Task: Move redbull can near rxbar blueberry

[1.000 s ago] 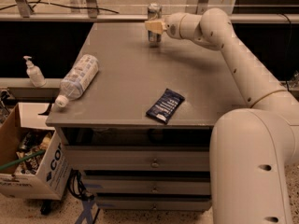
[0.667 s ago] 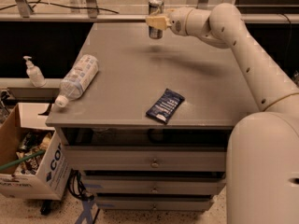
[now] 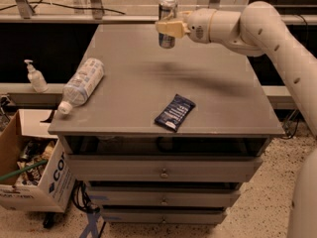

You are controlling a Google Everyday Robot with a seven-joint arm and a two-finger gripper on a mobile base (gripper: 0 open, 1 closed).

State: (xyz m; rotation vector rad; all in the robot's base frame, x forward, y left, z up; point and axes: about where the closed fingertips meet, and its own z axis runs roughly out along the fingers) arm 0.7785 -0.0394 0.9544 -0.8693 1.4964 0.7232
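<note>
In the camera view, the arm [image 3: 277, 38] reaches in from the right over the far part of the grey table [image 3: 129, 108]. The gripper [image 3: 166, 28] sits above the table's back edge, its pale fingers [image 3: 171, 28] clamped around the middle of the redbull can [image 3: 168, 8]. The can stands upright in that grasp, its silver top showing above the fingers and its dark lower end below them. It appears to hang clear of the tabletop, and a soft shadow lies on the surface closer to the front.

The rxbar blueberry [image 3: 174, 112] lies flat near the front edge, a little right of centre, turned at an angle and well apart from the can. A clear water bottle [image 3: 81, 83] lies on its side at the left edge, cap pointing toward the front corner.

Left of the table, a pump bottle [image 3: 35, 77] stands on a ledge, and a cardboard box [image 3: 47, 185] sits on the floor. Drawers [image 3: 163, 168] run below the tabletop.
</note>
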